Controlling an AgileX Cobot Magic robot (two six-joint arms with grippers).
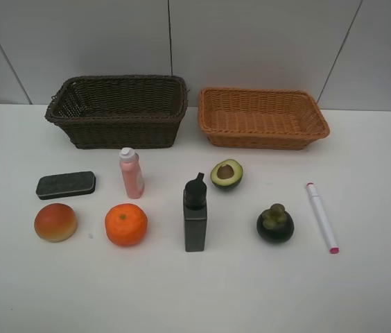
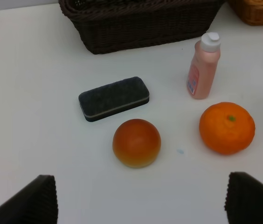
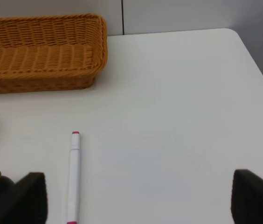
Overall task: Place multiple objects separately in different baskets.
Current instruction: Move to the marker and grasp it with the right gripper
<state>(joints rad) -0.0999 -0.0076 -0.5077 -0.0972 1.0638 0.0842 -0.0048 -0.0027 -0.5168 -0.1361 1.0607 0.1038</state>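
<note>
On the white table stand a dark brown basket (image 1: 123, 132) and a tan basket (image 1: 261, 137) at the back. In front lie an eraser (image 1: 66, 185), pink bottle (image 1: 132, 173), peach-coloured fruit (image 1: 55, 222), orange (image 1: 126, 224), black bottle (image 1: 195, 214), halved avocado (image 1: 227, 173), mangosteen (image 1: 275, 223) and marker (image 1: 322, 217). My left gripper (image 2: 141, 205) hangs open and empty, short of the peach fruit (image 2: 136, 142) and orange (image 2: 227, 127). My right gripper (image 3: 138, 200) is open and empty, with the marker (image 3: 74, 177) beside its one finger. Neither gripper shows in the high view.
The table's right edge and rounded far corner (image 3: 243, 39) show in the right wrist view. A grey panelled wall (image 1: 251, 41) rises right behind the baskets. The eraser (image 2: 114, 98) and pink bottle (image 2: 204, 66) stand between the left gripper and the dark basket (image 2: 141, 28).
</note>
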